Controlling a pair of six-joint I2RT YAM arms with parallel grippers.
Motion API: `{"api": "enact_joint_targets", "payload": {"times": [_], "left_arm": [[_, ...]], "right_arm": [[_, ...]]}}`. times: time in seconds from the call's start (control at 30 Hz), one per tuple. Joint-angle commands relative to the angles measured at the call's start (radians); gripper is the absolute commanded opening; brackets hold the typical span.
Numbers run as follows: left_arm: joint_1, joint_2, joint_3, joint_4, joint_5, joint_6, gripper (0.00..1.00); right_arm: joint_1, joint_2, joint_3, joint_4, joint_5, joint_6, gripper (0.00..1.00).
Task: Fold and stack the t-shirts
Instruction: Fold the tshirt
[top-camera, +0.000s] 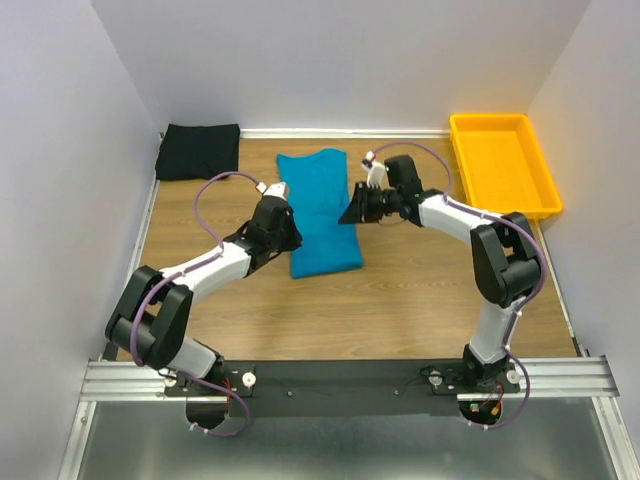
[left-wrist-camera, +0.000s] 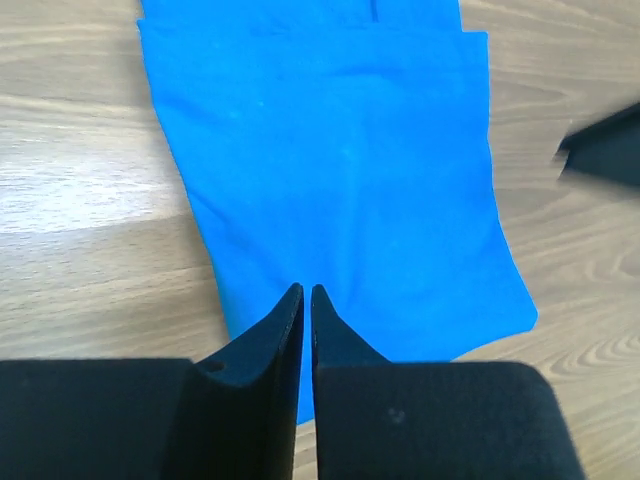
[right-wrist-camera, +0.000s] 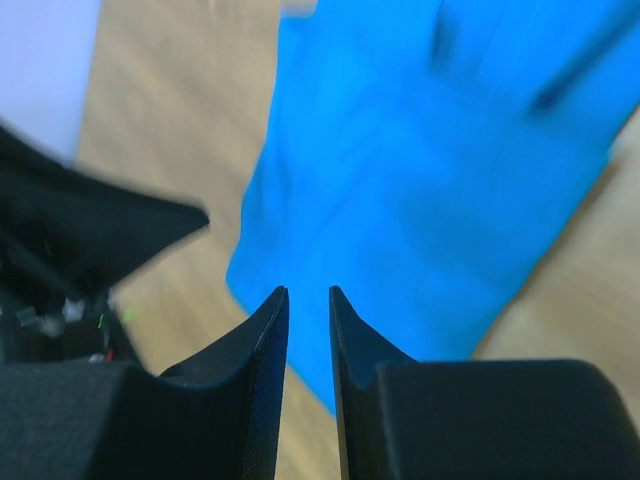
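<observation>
Showing black t-shirt (top-camera: 198, 151) | top external only | wrists: teal t-shirt (left-wrist-camera: 340, 180)

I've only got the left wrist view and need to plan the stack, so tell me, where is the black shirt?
Observer: The black shirt lies in the far left corner of the table, apart from the blue shirt.
Operator: Where's the right pincer?
Observer: The right pincer is at the blue shirt's right edge, jaws slightly apart, nothing between them.
Operator: Anything else out there?
Observer: A yellow tray stands in the far right corner.
</observation>
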Motion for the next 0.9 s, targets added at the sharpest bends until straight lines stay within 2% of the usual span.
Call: {"api": "enact_joint_targets", "payload": {"times": [0.0,0.13,0.43,0.63,0.73,0.87], "left_arm": [[-0.019,0.026,-0.002,0.02,0.119,0.027,0.13],[-0.031,0.012,-0.077,0.014,0.136,0.015,0.11],[-0.031,0.056,-0.18,-0.037,0.078,-0.088,0.05],[-0.031,-0.049,-0.214,-0.086,0.012,-0.126,0.04],[-0.031,-0.131,-0.223,-0.106,-0.017,-0.143,0.08],[-0.031,-0.244,-0.228,-0.141,-0.077,-0.183,0.17]], "right_arm": [[-0.001,-0.046,-0.166,0.123,-0.218,0.07,0.31],[-0.001,-0.034,-0.274,0.17,-0.272,0.092,0.32],[-0.062,0.062,-0.424,0.24,-0.243,0.046,0.32],[-0.085,-0.04,-0.443,0.24,-0.29,0.076,0.33],[-0.064,-0.102,-0.423,0.239,-0.327,0.104,0.36],[0.046,-0.11,-0.368,0.262,-0.329,0.144,0.38]]}}
